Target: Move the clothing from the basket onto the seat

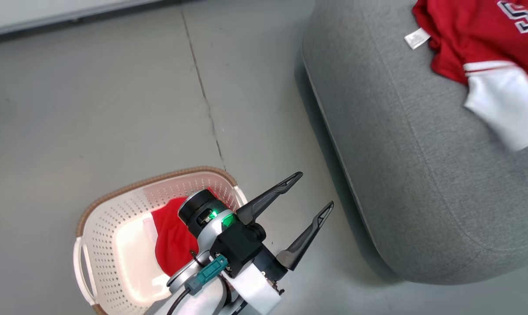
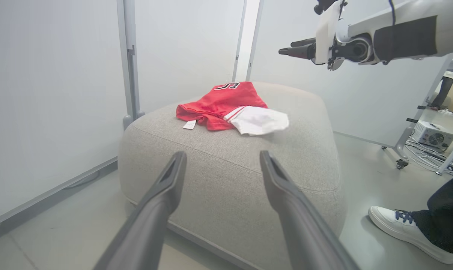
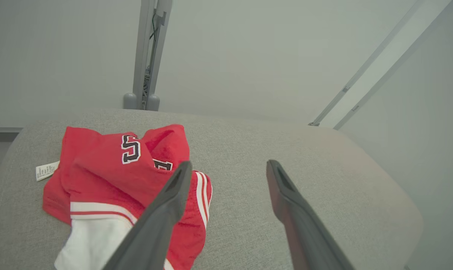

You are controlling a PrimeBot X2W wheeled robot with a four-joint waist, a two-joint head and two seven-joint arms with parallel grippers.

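A white-outlined dark character (image 3: 131,149), readable as S or 5, is seen on the red clothing (image 3: 98,176); a second one beside it is half hidden. The white label tag's (image 3: 47,171) print cannot be read.

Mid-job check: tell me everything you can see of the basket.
The basket is an oval tub of cream-white perforated plastic with a brown woven-look rim and a white handle. It stands upright on the grey floor, apart from the seat. A red garment lies inside. The left arm's wrist hangs over it and hides part; the open left hand points beyond the rim.
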